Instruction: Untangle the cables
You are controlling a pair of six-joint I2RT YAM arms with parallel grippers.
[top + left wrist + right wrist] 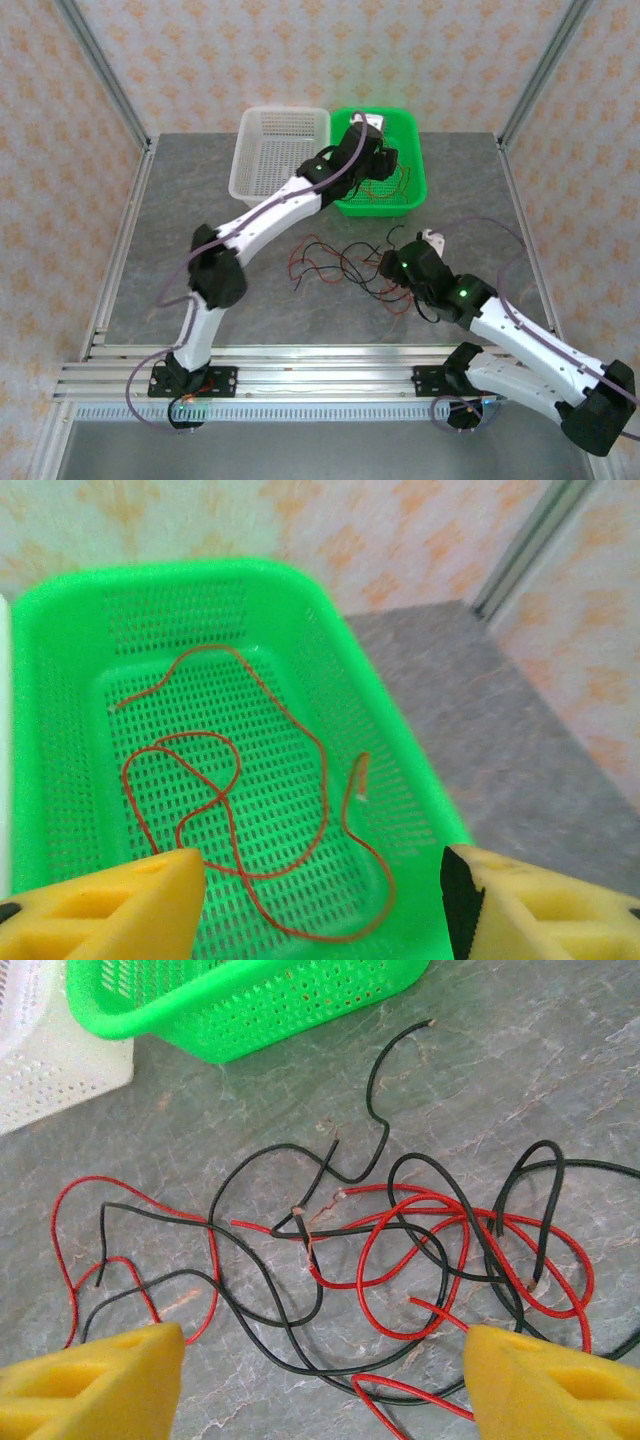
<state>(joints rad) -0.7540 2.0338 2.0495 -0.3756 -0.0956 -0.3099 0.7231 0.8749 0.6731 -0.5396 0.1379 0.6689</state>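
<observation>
**One sorted, many to go**

From above, the left end effector (pixel 368 135) hangs over the green basket (pixel 420 190), and the right end effector (pixel 398 262) hangs over the red and black cables (pixel 335 262) snarled on the bench (pixel 200 190). In the left wrist view its fingers are spread and empty above a red cable (pixel 235 810) lying loose in the basket, apparently sorted. In the right wrist view the fingers are parted over the knot, gripping nothing. Next, probably: pinch one strand near a free end and draw it clear, slowly.
</observation>
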